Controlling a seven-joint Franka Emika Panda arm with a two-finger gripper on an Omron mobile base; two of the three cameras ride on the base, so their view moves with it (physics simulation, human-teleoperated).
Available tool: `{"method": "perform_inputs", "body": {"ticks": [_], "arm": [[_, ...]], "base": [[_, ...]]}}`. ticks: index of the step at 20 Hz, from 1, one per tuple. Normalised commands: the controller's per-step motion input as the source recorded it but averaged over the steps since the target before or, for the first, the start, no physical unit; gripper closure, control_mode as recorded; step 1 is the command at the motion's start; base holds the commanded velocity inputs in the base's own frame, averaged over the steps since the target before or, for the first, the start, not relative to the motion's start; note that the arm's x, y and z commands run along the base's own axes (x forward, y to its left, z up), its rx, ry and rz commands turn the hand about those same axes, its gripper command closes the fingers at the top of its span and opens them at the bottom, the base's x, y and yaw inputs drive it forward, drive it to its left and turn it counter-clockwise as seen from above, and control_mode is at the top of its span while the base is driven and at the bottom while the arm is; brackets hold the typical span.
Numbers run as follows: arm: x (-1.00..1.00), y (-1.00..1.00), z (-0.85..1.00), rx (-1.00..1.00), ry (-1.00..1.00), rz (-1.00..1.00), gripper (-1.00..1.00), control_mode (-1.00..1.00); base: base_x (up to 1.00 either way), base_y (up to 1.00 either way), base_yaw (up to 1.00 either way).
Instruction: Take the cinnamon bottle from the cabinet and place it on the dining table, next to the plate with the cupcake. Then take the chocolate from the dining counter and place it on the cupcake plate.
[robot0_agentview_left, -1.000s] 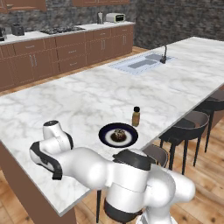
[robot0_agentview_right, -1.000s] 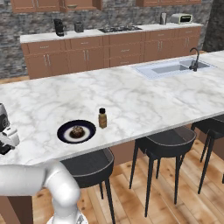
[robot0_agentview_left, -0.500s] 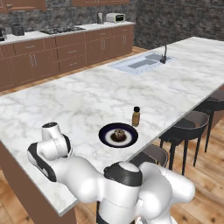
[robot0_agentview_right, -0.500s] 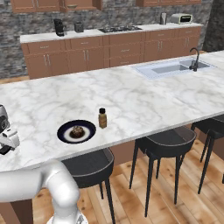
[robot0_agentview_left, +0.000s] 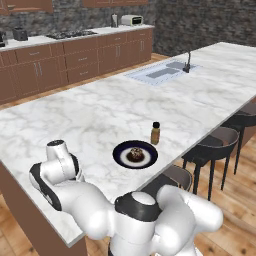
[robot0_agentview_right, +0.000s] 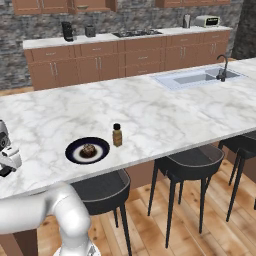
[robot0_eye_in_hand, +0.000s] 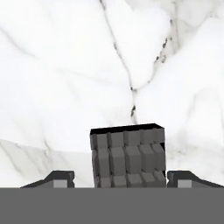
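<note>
Hand view: gripper (robot0_eye_in_hand: 122, 180) open astride the chocolate (robot0_eye_in_hand: 127, 156) on the dining counter (robot0_eye_in_hand: 65, 78); centre it, close squarely.

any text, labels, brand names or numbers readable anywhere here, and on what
None can be read.
cinnamon bottle: no label legible, too small to tell.
chocolate: segment grooves, no lettering or brand.
plate with the cupcake: no markings.
marble dining table: grey veins, no writing.
Appliances on the back counter: too small and blurred to show any text.
</note>
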Motion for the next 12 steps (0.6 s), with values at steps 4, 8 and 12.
{"method": "perform_inputs", "body": {"ticks": [4,8,12], "arm": [[-0.28,-0.02,-0.47,-0.01,0.00,0.00,1.00,-1.00],[-0.38,-0.08,-0.47,0.00,-0.02,0.00,1.00,-1.00],[-0.46,-0.13,-0.46,0.00,-0.10,0.00,1.00,-1.00]], "base": [[0.00,0.00,0.00],[0.00,0.00,0.00],[0.00,0.00,0.00]]}}
